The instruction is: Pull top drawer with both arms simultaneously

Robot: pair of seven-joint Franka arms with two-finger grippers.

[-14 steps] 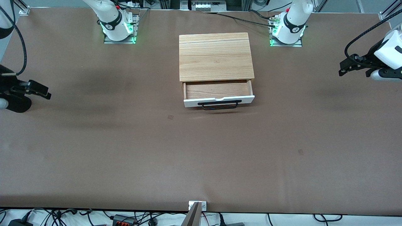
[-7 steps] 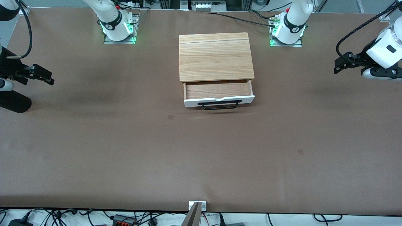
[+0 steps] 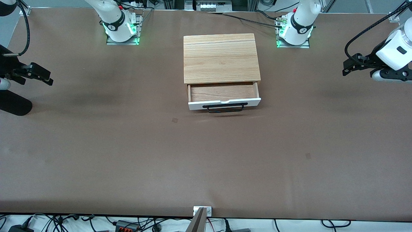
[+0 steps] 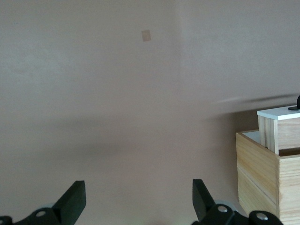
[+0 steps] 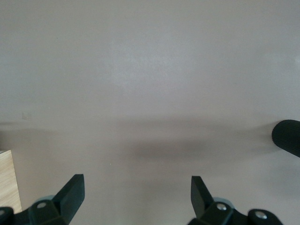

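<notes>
Front view shows the brown worktop (image 3: pixel 128 154) spreading across nearly everything, with the two white arm bases along its upper edge. At the middle of it, between those bases, sits the light-wood cabinet (image 3: pixel 221 58), its grained top facing up. The top drawer (image 3: pixel 224 96) stands pulled partway out of the cabinet toward the front camera, so its brown wooden tray is exposed and its white front panel lies nearer to that camera than the cabinet's edge. A thin black bar handle (image 3: pixel 225 108) runs across that panel, with nothing touching it. The left arm (image 3: pixel 397 51) hangs over the worktop at its own end, well apart from the cabinet, and its left pincer (image 3: pixel 349 66) points almost straight down at the worktop; in the left wrist view the two black fingers (image 4: pixel 71 202) stand wide apart with only bare worktop between them, and a corner of the cabinet with the drawer's white panel shows off to one side. The right pincer (image 3: pixel 43 74) hovers over the worktop at the right arm's end, likewise well apart from the drawer, and its fingers (image 5: pixel 70 193) in the right wrist view are also spread wide, holding nothing.
</notes>
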